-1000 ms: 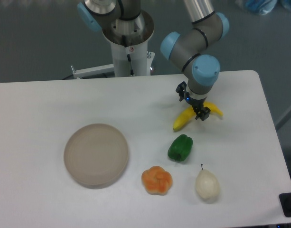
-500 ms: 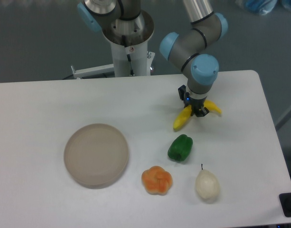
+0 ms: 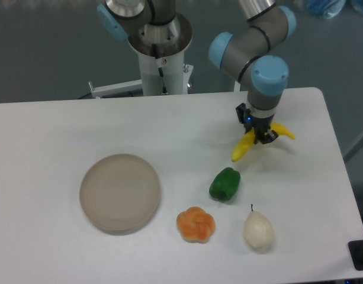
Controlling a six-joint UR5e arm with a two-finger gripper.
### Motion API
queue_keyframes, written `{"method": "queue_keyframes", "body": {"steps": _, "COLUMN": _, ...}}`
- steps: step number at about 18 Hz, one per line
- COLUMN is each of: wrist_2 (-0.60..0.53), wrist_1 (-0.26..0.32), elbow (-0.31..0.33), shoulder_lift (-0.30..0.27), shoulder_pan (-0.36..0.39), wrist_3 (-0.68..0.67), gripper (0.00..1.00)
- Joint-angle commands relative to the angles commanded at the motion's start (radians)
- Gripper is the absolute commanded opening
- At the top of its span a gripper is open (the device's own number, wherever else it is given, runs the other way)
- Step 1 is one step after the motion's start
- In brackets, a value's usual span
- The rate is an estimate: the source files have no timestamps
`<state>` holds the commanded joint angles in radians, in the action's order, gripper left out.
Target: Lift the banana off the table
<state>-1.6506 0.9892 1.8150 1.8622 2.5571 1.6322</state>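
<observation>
Camera view: black two-finger end effector [image 3: 262, 136] grips curved bright yellow banana [image 3: 244, 145] mid-length above matte white surface [image 3: 63, 124]; smooth skin may slip or pivot.

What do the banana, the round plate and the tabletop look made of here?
Banana: uniform bright yellow and smooth, possibly plastic, though real is not ruled out. Plate: matte beige, likely plastic or ceramic; no gloss. Table: flat matte white, probably laminate; no grain visible.

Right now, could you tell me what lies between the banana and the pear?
In the camera view, the green pepper sits roughly between the banana, held by the gripper, and the pear; otherwise only bare white table.
</observation>
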Motion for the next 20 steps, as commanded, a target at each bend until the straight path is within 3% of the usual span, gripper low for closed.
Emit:
{"method": "queue_keyframes", "body": {"steps": 6, "wrist_2": 0.054, "wrist_1": 0.101, "elbow": -0.198, "shoulder_lift": 0.103, "shoulder_pan": 0.003, "wrist_3": 0.0, "gripper": 0.2}}
{"method": "queue_keyframes", "body": {"steps": 8, "wrist_2": 0.072, "wrist_1": 0.19, "elbow": -0.282, "shoulder_lift": 0.132, "shoulder_pan": 0.002, "wrist_3": 0.0, "gripper": 0.18}}
{"method": "queue_keyframes", "body": {"steps": 11, "wrist_2": 0.087, "wrist_1": 0.258, "elbow": -0.37, "shoulder_lift": 0.172, "shoulder_pan": -0.009, "wrist_3": 0.0, "gripper": 0.18}}
{"method": "queue_keyframes", "body": {"steps": 20, "wrist_2": 0.086, "wrist_1": 0.259, "elbow": -0.434, "shoulder_lift": 0.206, "shoulder_pan": -0.041, "wrist_3": -0.003, "gripper": 0.18}}
